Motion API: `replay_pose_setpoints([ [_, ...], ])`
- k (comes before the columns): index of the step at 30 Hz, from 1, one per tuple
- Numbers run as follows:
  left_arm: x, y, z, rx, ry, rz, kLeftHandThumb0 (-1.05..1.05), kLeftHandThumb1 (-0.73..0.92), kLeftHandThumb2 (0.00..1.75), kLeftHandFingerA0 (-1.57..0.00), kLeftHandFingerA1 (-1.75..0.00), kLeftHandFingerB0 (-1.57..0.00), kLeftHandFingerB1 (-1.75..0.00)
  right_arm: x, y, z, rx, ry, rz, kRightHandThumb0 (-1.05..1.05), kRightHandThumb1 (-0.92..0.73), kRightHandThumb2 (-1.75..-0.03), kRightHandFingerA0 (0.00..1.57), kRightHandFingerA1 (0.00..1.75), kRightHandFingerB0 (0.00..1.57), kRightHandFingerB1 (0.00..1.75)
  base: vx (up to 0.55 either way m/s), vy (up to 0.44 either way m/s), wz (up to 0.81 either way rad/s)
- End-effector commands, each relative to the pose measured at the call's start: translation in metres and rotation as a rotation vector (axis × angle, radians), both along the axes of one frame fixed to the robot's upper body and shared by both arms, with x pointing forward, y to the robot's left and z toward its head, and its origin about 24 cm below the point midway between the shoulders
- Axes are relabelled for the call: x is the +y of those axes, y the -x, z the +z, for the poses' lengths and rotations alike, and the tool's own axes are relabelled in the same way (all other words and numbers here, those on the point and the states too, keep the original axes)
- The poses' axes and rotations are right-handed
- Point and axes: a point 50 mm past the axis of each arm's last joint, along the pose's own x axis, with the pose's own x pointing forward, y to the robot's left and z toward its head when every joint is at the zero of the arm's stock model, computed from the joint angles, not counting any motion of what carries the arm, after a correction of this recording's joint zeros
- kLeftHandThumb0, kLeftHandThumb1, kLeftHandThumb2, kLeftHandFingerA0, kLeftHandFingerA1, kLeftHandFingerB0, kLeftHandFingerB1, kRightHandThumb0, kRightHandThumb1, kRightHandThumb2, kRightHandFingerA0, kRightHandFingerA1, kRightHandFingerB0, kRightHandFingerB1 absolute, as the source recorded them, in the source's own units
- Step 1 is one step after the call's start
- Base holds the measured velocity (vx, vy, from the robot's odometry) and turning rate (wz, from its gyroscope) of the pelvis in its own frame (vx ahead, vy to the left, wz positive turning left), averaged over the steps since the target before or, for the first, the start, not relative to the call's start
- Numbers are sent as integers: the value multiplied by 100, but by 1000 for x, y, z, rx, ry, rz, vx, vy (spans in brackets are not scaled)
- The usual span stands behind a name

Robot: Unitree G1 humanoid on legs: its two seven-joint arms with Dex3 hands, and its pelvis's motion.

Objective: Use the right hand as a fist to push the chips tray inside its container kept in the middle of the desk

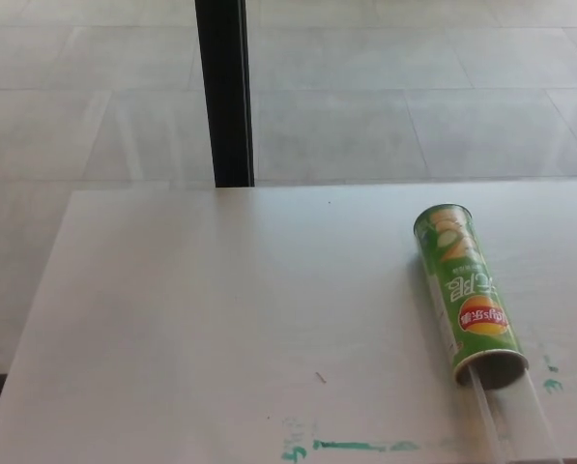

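A pale desk (220,319) is seen before a tiled floor (385,97), with a dark post (224,92) rising behind the far edge. No hand is in view — the state of the fingers cannot be told. On the right of the desk, not its middle, a green can (465,290) is laid on its side, open mouth toward the near edge. A clear tray (512,418) is seen drawn out from that mouth, running off the bottom of the picture — placed so, it is judged, that a fist may shove it in along the can's axis. Green marks (360,446) are noted near the front edge. Push not yet begun.
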Motion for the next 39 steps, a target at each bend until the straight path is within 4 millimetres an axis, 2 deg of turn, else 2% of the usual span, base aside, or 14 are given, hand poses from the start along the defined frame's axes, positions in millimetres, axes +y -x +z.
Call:
replay_pose_setpoints([
  [1,34,9,29,-172,3,245,-77,92,71,-58,-66,-41,-48,-41,13,28,-306,27,-495,-57,-87,-66,34,127,19,70,0,0,0],
  [6,34,10,28,-168,10,259,-74,92,70,-58,-66,-43,-49,-49,14,37,-395,30,-528,-61,-85,-66,32,122,19,60,0,0,0],
  [7,33,10,27,-169,12,253,-74,92,72,-55,-66,-42,-50,-56,12,42,-393,41,-546,-59,-88,-67,35,132,20,53,0,0,0],
  [12,32,11,26,-178,22,262,-77,92,70,-58,-64,-43,-48,-65,9,54,-438,100,-565,-60,-89,-67,35,133,16,63,0,0,0],
  [13,32,11,26,-179,23,259,-73,73,110,-53,-69,-40,-59,-69,6,62,-492,132,-575,-63,-88,-66,35,134,11,55,0,0,0],
  [14,32,11,26,-180,24,259,-73,73,110,-53,-69,-40,-59,-70,5,64,-505,139,-577,-63,-88,-66,35,134,11,55,0,0,0],
  [15,32,11,26,-180,22,259,-76,92,71,-56,-64,-42,-49,-73,3,69,-513,165,-568,-64,-88,-67,35,129,12,54,0,0,0],
  [20,32,10,26,-173,17,254,-74,92,72,-58,-69,-45,-51,-84,-20,104,-646,305,-485,-66,-86,-66,45,118,25,53,0,0,0],
  [25,34,15,27,-179,27,275,-77,92,70,-57,-67,-42,-50,-85,-45,134,-756,390,-319,-72,-85,-66,51,109,23,58,0,0,0],
  [29,34,15,27,-175,26,256,-79,92,72,-52,-64,-37,-48,-58,-73,165,-858,470,-120,-67,-87,-67,51,107,21,49,0,0,0],
  [31,34,15,27,-174,25,252,-79,92,72,-52,-64,-37,-48,-55,-74,167,-866,472,-99,-67,-87,-67,51,107,21,49,0,0,0],
  [32,34,18,26,-164,13,260,-77,92,71,-57,-66,-42,-49,-35,-88,185,-914,515,78,-67,-88,-67,52,108,22,52,0,0,0],
  [33,34,18,27,-161,15,255,-75,92,73,-55,-65,-40,-49,-26,-91,191,-924,515,111,-68,-86,-66,55,107,25,51,0,0,0],
  [39,35,19,27,-186,36,287,-78,92,70,-54,-67,-40,-49,19,-102,203,-943,489,440,-73,-82,-65,64,114,25,64,0,0,0],
])
